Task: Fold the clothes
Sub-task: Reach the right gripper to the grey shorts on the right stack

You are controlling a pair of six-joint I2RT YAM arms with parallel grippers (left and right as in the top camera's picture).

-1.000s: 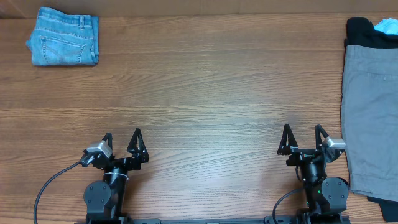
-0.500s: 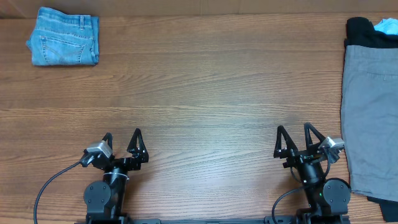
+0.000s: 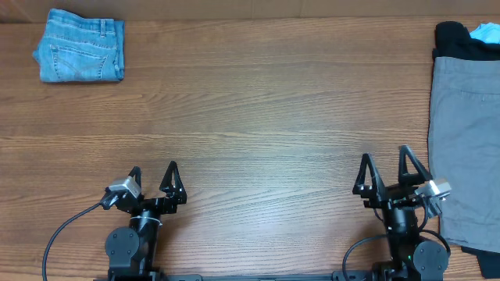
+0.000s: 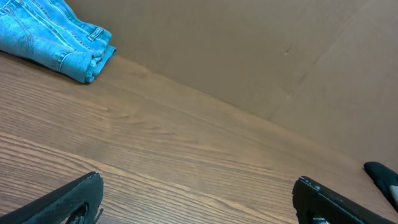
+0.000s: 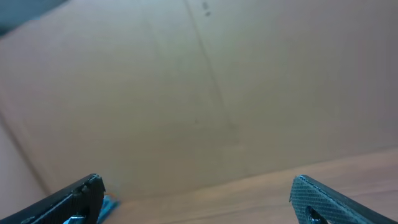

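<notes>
- While both arms sat at the lower edge of the overhead view, the left gripper (image 3: 153, 168) stood at lower left over the bare wooden table (image 3: 258, 101). Its two fingers were spread wide and held nothing.
- The right gripper (image 3: 384, 154) stood at lower right, its fingers likewise spread apart and empty. It was just beside the left border of the grey garment (image 3: 466, 148) without touching it.
- The grey garment lay flat along the right edge of the frame, running from upper right to lower right and cut off by the frame's border.
- A black garment (image 3: 451, 39) showed beyond the grey garment's top end at upper right, with a scrap of pale-blue fabric (image 3: 486, 33) against it.
- Folded denim jeans (image 3: 80, 46) lay at upper left, well apart from both grippers.
- From the left wrist, the jeans appeared at upper left before a cardboard wall (image 4: 249, 56). The left gripper's fingertips sat far apart in the two lower corners.
- From the right wrist the picture was blurred, showing the wall, a strip of table, two separated fingertips and a bit of the blue jeans by the left one.
</notes>
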